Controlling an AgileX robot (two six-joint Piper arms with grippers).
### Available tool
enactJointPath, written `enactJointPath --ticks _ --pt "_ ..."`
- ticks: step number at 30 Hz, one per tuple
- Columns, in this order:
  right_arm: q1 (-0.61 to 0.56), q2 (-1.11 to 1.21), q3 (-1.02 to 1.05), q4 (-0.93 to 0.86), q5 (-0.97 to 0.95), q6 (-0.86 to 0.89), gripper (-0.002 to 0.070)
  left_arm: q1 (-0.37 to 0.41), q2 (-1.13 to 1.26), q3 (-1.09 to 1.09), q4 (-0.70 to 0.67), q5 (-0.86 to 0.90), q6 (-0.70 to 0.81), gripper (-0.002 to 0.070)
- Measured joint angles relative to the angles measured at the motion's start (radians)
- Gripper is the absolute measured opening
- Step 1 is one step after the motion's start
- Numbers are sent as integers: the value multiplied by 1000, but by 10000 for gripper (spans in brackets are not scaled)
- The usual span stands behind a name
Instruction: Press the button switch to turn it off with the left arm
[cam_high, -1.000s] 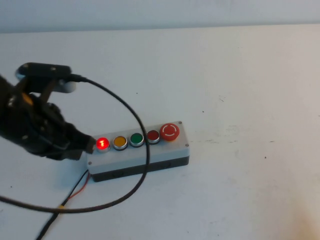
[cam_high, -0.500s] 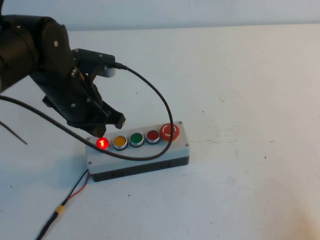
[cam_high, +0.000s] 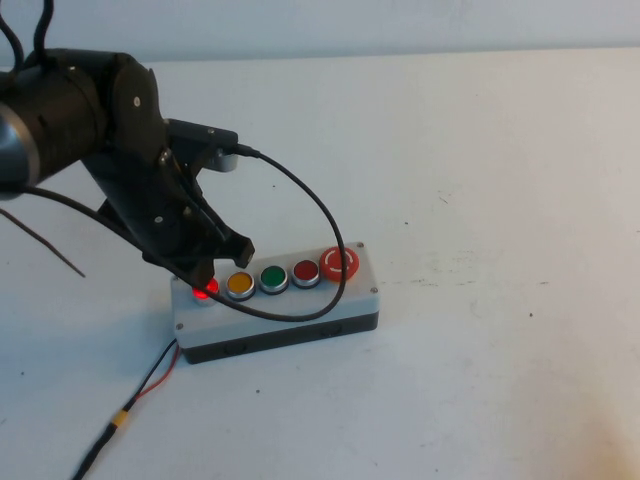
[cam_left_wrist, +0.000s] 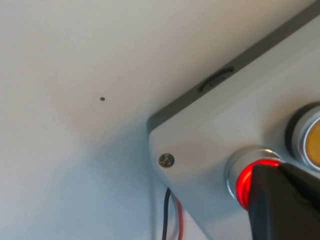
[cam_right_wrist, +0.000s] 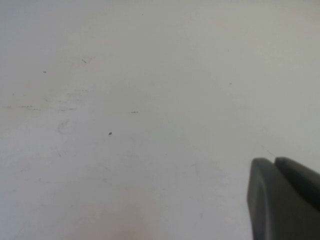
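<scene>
A grey button box (cam_high: 300, 312) lies on the white table. Its leftmost button (cam_high: 203, 292) glows red. My left gripper (cam_high: 214, 266) is shut, and its tip rests on top of that lit button, covering most of it. In the left wrist view the black fingertips (cam_left_wrist: 280, 200) sit on the glowing red button (cam_left_wrist: 242, 182), pressed together. My right gripper (cam_right_wrist: 274, 166) shows only in the right wrist view, shut and empty above bare table.
The box also carries a yellow button (cam_high: 240, 283), a green one (cam_high: 273, 277), a small red one (cam_high: 306, 271) and a large red mushroom button (cam_high: 339, 263). Red and black wires (cam_high: 150, 380) leave its left end. My arm's black cable (cam_high: 322, 220) hangs over the box.
My left gripper has swung from the box's left side up over it and come down onto the lit red button. The button still glows.
</scene>
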Motion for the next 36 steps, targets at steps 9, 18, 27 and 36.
enactJointPath --ticks 9,18,27,36 --pt "0 0 0 0 0 0 -16 6 6 -8 0 -10 0 -2" --pt "0 0 0 0 0 0 -16 6 29 -19 0 4 0 -2" --pt "0 0 0 0 0 0 -16 6 -18 -9 20 -37 9 -2" --pt "0 0 0 0 0 0 -16 5 -458 227 30 -266 7 -2"
